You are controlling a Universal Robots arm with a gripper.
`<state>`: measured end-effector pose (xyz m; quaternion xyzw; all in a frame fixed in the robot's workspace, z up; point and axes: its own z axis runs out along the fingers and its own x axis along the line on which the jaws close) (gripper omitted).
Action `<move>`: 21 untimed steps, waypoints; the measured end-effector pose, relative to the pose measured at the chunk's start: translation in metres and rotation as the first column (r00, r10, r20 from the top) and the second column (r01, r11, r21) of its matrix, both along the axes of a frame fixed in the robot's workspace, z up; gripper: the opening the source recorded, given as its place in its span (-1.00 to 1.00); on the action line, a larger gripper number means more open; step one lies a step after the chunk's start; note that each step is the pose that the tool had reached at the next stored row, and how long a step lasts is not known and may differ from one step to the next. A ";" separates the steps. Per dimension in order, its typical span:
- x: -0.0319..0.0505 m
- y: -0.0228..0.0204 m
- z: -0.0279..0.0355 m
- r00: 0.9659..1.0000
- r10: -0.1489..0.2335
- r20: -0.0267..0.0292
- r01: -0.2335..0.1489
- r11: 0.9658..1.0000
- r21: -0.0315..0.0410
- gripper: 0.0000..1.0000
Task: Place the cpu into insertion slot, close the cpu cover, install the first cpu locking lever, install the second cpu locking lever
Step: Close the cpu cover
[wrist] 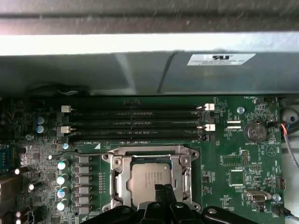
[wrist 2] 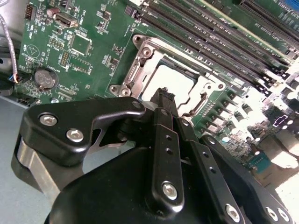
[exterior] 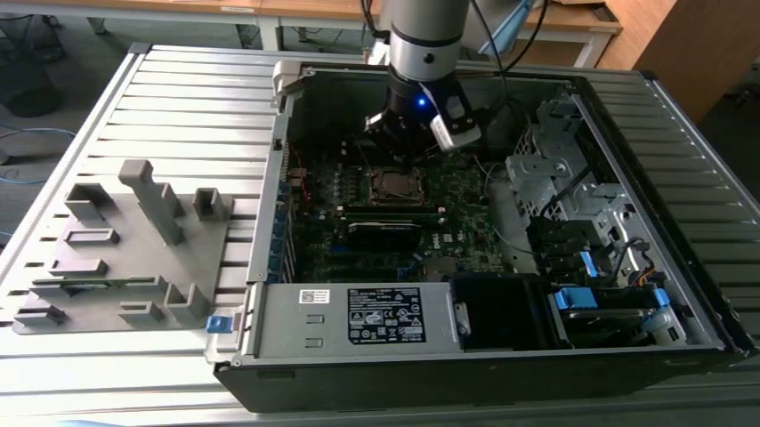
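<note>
The cpu (wrist: 148,179) lies flat in the insertion slot (wrist: 108,156) on the green motherboard, its silver top facing up. The cpu cover (wrist: 117,181) lies down around it as a metal frame, and the chip (wrist 2: 175,80) shows through its window. My gripper (wrist 2: 163,93) is shut with nothing between its black fingers. Its tips hang just above the near edge of the chip and frame (wrist 2: 140,70). In the exterior view the gripper (exterior: 404,147) reaches into the open case right over the socket (exterior: 392,184). A bent wire lever end (wrist 2: 202,99) shows beside the socket.
Long black memory slots (wrist: 133,122) run beside the socket, with a coin battery (wrist: 255,131) and loose wires (wrist: 286,140) nearby. The case wall (wrist: 140,70) stands close behind. A drive cage (exterior: 558,178) and power supply (exterior: 380,316) fill the case; a grey fixture (exterior: 119,249) lies outside.
</note>
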<state>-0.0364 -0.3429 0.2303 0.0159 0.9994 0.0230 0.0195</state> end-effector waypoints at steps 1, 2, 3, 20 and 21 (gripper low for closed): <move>-0.0006 -0.0006 -0.0003 1.000 0.000 0.000 0.000 1.000 0.000 -0.79; -0.0014 -0.0011 -0.0006 1.000 0.000 0.000 0.000 1.000 0.000 -0.79; -0.0022 -0.0016 -0.0009 1.000 0.000 0.000 0.000 1.000 0.000 -0.79; -0.0053 -0.0048 -0.0043 1.000 0.000 0.000 0.000 1.000 -0.001 -0.79; -0.0054 -0.0048 -0.0043 1.000 0.000 0.000 0.000 1.000 -0.001 -0.79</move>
